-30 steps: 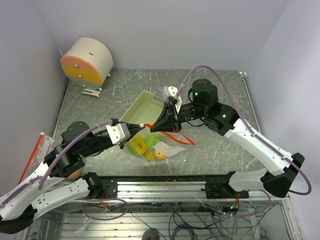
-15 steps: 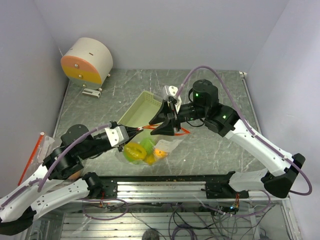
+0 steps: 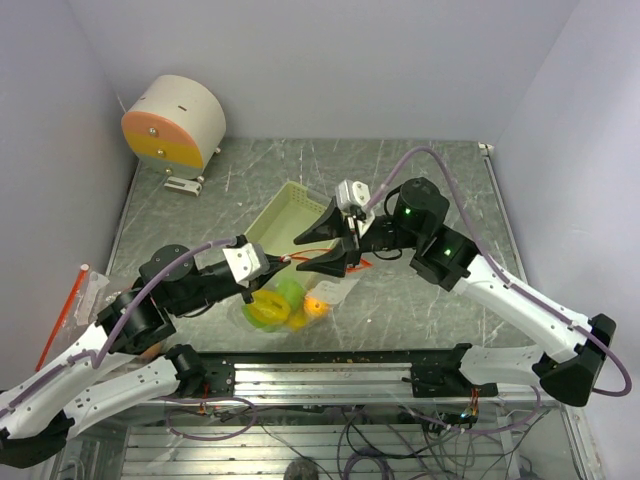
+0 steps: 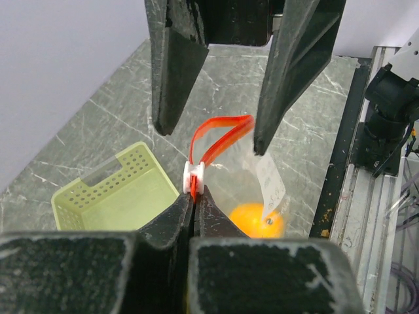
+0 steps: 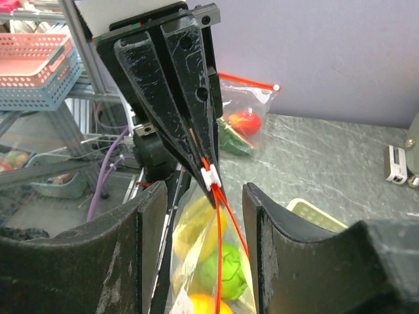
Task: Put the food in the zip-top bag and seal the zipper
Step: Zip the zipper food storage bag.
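Observation:
A clear zip-top bag [image 3: 300, 297] with a red zipper [image 4: 219, 134] hangs from my left gripper [image 3: 283, 260], which is shut on the zipper's end just behind the white slider [image 4: 194, 178]. Inside the bag lie the food pieces: yellow [image 3: 265, 308], green [image 5: 226, 271] and orange [image 4: 258, 219]. My right gripper [image 3: 298, 255] is open. Its fingers [image 5: 144, 248] stand either side of the slider [image 5: 209, 176] without touching it. From the left wrist, those two fingers [image 4: 173, 65] hang over the zipper loop.
A pale yellow-green perforated tray [image 3: 285, 215] sits just behind the bag. A round white and orange device [image 3: 175, 120] stands at the back left. A second bag [image 5: 242, 124] with red and green items lies at the table's left edge. A metal rail [image 3: 330, 365] runs along the near edge.
My right gripper has let go of the zipper and opened, drawing back slightly. The bag has sagged and now hangs from my left gripper alone.

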Controlling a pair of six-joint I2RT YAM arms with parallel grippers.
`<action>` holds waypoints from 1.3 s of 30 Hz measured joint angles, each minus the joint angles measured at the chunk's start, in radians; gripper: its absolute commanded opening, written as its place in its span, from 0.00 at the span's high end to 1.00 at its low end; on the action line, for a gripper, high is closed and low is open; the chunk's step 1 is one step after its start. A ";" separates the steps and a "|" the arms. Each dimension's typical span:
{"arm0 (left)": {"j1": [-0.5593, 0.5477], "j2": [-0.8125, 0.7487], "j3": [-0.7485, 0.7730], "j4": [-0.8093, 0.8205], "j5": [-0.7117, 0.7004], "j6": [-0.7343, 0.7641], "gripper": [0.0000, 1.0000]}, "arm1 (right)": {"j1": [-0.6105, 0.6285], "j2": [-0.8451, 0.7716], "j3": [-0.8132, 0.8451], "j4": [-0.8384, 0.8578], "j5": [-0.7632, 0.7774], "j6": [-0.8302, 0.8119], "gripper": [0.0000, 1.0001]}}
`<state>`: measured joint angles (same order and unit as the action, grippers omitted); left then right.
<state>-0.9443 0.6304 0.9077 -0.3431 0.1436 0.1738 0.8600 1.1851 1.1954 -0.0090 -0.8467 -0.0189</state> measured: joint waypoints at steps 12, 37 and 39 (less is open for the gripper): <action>0.000 0.000 0.000 -0.001 0.000 -0.025 0.93 | 0.072 0.037 -0.006 0.071 0.141 -0.027 0.67; 0.000 -0.012 0.000 -0.013 -0.011 -0.025 0.93 | 0.082 0.060 -0.006 0.060 0.116 -0.068 1.00; 0.000 -0.016 0.000 -0.021 -0.014 -0.024 0.93 | 0.084 0.059 -0.006 0.052 0.125 -0.076 1.00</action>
<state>-0.9443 0.6147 0.9077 -0.3645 0.1299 0.1493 0.9436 1.2442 1.1893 0.0429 -0.7216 -0.0948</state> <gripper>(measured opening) 0.069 0.046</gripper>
